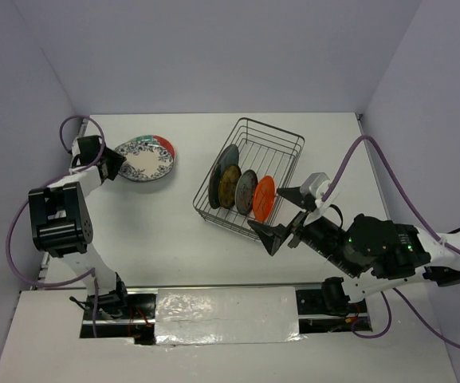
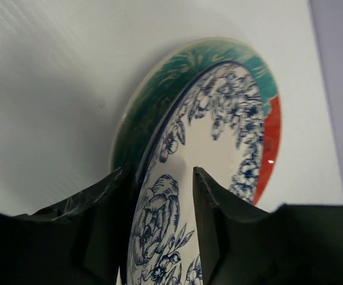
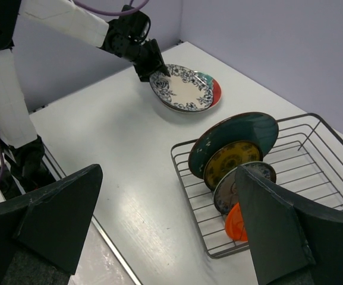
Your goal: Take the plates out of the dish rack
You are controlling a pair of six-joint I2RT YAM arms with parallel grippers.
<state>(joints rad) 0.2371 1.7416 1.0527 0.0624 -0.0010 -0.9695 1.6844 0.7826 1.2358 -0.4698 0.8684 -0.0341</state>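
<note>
On the table at the far left, a blue-and-white plate lies on a red-and-teal plate. My left gripper straddles the left rim of the blue-and-white plate, jaws apart and the upper finger off its face. The dish rack holds several plates on edge: dark teal, mustard, grey-blue and orange. My right gripper hovers wide open by the rack's near corner, holding nothing.
Grey walls close in the table on the left, back and right. Purple cables loop off both arms. A foil-covered strip runs along the near edge between the arm bases.
</note>
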